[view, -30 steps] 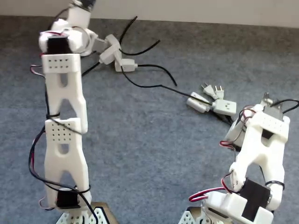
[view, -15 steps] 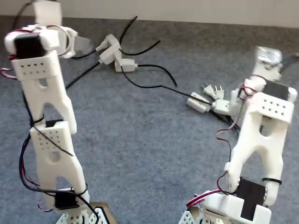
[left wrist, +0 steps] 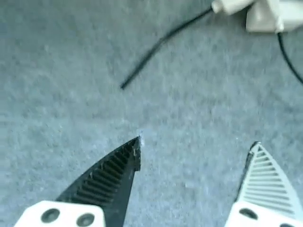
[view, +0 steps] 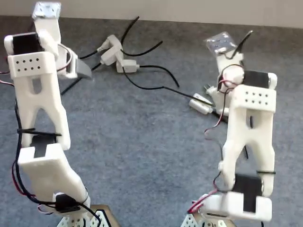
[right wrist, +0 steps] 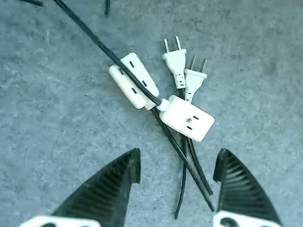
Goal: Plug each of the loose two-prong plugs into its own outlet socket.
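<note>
Grey carpet (view: 142, 142) holds two loose white two-prong plugs (right wrist: 174, 60), unplugged, beside two outlet sockets (right wrist: 188, 118) at the right, below the right gripper (right wrist: 179, 158), spread and empty. The left gripper (left wrist: 196, 142), likewise spread, hangs near a far-left socket cluster (view: 116, 56).

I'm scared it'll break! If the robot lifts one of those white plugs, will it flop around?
The plug looks hard and small, so it is probably stiff and light. Its black cord lies in loose bends, so it would likely dangle and drag. The plug lies flat and probably won't roll.
</note>
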{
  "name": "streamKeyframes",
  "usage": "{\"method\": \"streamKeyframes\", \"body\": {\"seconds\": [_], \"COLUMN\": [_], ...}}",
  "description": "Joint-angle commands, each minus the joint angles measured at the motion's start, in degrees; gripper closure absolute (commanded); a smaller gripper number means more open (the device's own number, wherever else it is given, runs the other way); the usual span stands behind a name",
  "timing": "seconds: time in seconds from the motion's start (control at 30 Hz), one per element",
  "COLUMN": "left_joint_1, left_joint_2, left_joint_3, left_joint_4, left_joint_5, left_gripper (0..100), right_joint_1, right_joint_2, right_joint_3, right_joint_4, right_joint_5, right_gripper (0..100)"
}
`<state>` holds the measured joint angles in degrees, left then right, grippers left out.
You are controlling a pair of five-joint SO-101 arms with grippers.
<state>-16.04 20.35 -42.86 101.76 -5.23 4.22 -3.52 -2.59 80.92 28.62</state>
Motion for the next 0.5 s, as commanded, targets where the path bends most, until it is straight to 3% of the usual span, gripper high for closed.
{"method": "streamKeyframes", "body": {"seconds": [0.0, 0.13, 0.47], "left_joint_1": [0.66, 3.65, 6.73], "left_joint_2": [-4.62, -4.62, -4.62], "left_joint_3": [8.57, 15.60, 27.30], "left_joint_4": [-2.81, -7.30, -16.88], "left_joint_5": [0.35, 0.26, 0.09], "left_gripper": [66, 66, 66], "right_joint_1": [5.49, 6.37, 3.12], "right_joint_2": [5.93, 16.04, 39.08], "right_joint_3": [-4.79, -11.12, -41.36], "right_joint_4": [-1.89, -0.40, 12.44], "right_joint_5": [-22.95, -44.40, -74.55], "right_gripper": [74.7, 74.7, 74.7]}}
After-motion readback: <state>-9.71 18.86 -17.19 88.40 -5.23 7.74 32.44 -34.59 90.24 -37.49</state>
